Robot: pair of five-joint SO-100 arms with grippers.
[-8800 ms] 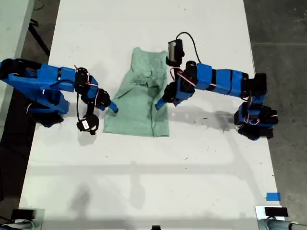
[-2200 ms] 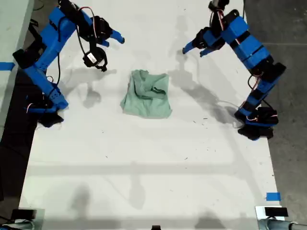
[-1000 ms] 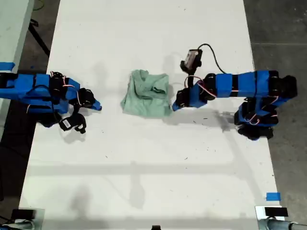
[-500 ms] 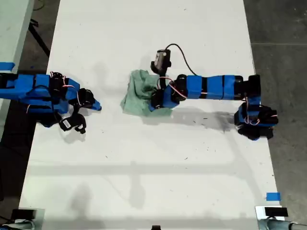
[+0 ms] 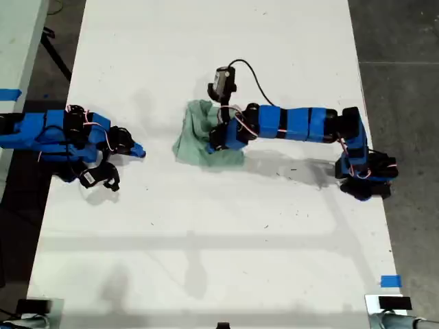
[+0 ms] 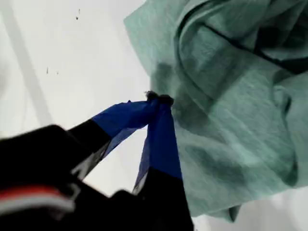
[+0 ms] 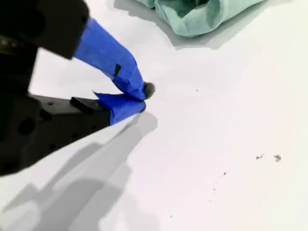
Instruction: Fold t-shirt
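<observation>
Both jaws closed; t-shirt (image 5: pixel 195 133) crumpled.

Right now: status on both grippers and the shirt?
My first gripper shut, tips on the t-shirt. My second gripper shut, empty, off the cloth. T-shirt bunched, partly folded. Nothing in the way.

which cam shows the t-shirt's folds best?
First wrist view: the t-shirt fills about its right half, creases and layers sharp. The exterior view shows the whole bundle small, partly under an arm. The second wrist view catches only one edge.

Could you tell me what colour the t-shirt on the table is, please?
The t-shirt is plain pale mint green, no print; the first wrist view shows it best.
</observation>
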